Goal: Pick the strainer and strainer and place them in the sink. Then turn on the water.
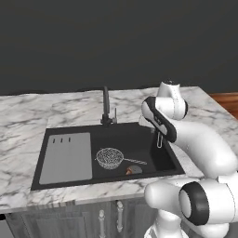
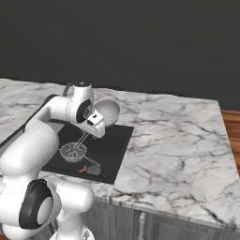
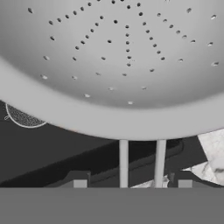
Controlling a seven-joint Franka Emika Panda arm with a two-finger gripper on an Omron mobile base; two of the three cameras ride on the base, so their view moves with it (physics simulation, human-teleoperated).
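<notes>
A round wire-mesh strainer point(image 1: 109, 158) point(image 2: 73, 151) point(image 3: 26, 118) lies on the floor of the black sink point(image 1: 139, 139) point(image 2: 115, 140). A second strainer point(image 2: 108, 112) point(image 3: 113, 57), a grey perforated bowl, hangs tilted over the sink's right end. Its two handle wires point(image 3: 124, 162) run down between my fingertips point(image 3: 78, 180), with a gap on each side. My gripper point(image 2: 96, 124) point(image 3: 131, 180) is open around that handle. The handle's loop end point(image 1: 159, 139) pokes out under my arm. The black gooseneck tap point(image 1: 106, 104) stands behind the basin. The water is out of view.
A small orange and dark object point(image 1: 134, 170) point(image 2: 89, 169) lies on the sink floor near the front wall. The grey ridged drainboard point(image 1: 66, 158) takes up the sink's left side. Marble counter point(image 1: 28, 121) point(image 2: 178, 140) surrounds the basin, with a dark wall behind.
</notes>
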